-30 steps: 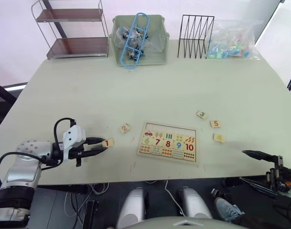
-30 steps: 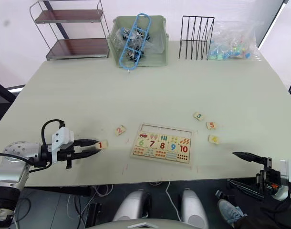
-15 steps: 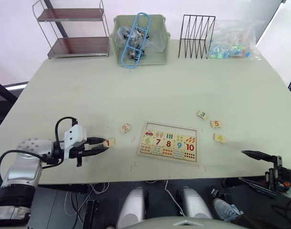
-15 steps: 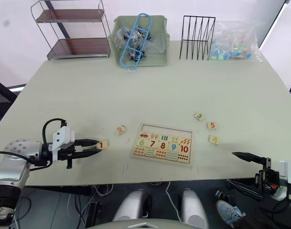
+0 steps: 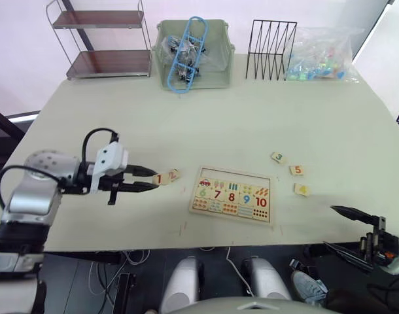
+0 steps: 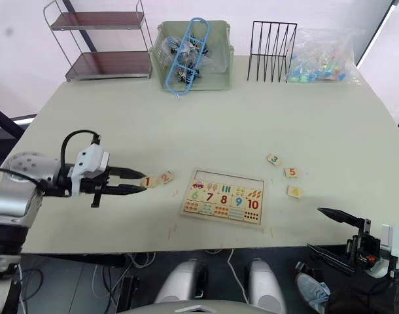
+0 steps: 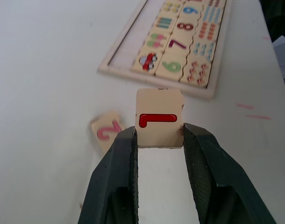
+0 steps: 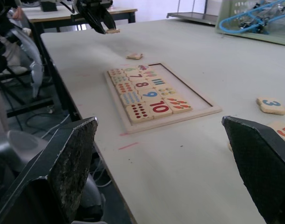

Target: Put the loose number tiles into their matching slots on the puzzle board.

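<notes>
Tile 1 [image 7: 158, 119] sits clamped between left pincer [image 7: 159, 140] fingers.

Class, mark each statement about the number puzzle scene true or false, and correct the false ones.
1. The left pincer holds the 1 tile. True.
2. The 2 tile sits in the puzzle board. False: it lies on the table, left of the board.
3. The 3 tile, 5 tile and 4 tile lie right of the board. True.
4. The right pincer grips the 5 tile. False: it is open, holding nothing.
</notes>
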Motion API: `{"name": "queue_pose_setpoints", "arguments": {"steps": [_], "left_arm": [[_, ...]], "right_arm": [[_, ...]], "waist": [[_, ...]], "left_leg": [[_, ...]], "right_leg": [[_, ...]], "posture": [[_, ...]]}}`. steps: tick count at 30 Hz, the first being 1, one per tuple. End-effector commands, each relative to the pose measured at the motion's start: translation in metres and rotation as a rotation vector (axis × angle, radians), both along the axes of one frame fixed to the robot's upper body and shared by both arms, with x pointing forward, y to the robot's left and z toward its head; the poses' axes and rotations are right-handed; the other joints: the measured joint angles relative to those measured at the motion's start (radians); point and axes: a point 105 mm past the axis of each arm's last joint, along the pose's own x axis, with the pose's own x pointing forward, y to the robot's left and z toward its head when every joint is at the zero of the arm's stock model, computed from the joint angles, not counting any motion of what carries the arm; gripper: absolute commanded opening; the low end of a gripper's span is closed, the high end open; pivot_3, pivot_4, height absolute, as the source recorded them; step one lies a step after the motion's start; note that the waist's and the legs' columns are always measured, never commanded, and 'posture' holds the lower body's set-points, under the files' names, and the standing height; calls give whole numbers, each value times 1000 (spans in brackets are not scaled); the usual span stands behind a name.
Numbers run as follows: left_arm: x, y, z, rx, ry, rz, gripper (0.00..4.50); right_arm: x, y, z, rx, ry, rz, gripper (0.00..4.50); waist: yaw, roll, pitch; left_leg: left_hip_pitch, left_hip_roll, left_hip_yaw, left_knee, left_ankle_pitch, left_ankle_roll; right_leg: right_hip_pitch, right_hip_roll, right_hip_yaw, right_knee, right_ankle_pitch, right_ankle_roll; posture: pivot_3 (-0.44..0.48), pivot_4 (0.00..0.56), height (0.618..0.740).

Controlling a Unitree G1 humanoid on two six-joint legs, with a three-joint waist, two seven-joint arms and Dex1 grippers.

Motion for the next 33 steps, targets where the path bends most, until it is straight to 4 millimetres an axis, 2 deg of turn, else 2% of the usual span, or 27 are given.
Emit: {"name": "queue_pose_setpoints", "arguments": {"steps": [1, 6, 9, 16, 23, 29, 33], "left_arm": [[7, -7, 8, 36, -13, -40, 889], [27, -31, 22, 87, -31, -136, 889], [35, -44, 24, 126, -34, -178, 889], [43, -69, 14, 229, 10, -250, 889], [62, -90, 8, 287, -22, -231, 889], [64, -96, 3, 316, -5, -219, 889], [68, -88, -8, 415, -19, -185, 889]], "right_arm": [[-1, -4, 10, -15, -58, -31, 4500], [-5, -2, 11, -11, -68, -51, 4500], [-6, -1, 12, -7, -80, -63, 4500], [-10, -7, 16, -19, -89, -82, 4500], [-8, -11, 16, -34, -95, -79, 4500], [-3, -14, 18, -42, -113, -93, 4500], [-1, -15, 18, -44, -120, -98, 4500]], "waist": [[-4, 0, 0], [0, 0, 0], [-1, 0, 0], [-4, 0, 0], [-3, -1, 1], [-5, -1, 1], [-4, -1, 1]], "left_leg": [[0, 0, 0, 0, 0, 0], [-1, -4, -1, 1, 0, 0], [-1, -4, -2, 1, 0, 0], [-2, -5, -3, 1, 0, 0], [-3, -6, -4, 1, 0, 0], [-3, -6, -4, 1, 0, 0], [-3, -6, -4, 1, 0, 0]], "right_leg": [[0, 0, 0, 0, 0, 0], [0, 1, 0, 0, 1, 1], [0, 1, 1, 0, 0, 2], [0, 1, 1, 1, 0, 3], [0, 1, 1, 0, 0, 3], [0, 1, 1, 0, 0, 3], [0, 1, 1, 0, 0, 3]], "posture": [[0, 150, 740], [0, 150, 740], [0, 150, 740], [0, 150, 740], [0, 150, 740], [0, 150, 740], [0, 150, 740]]}}
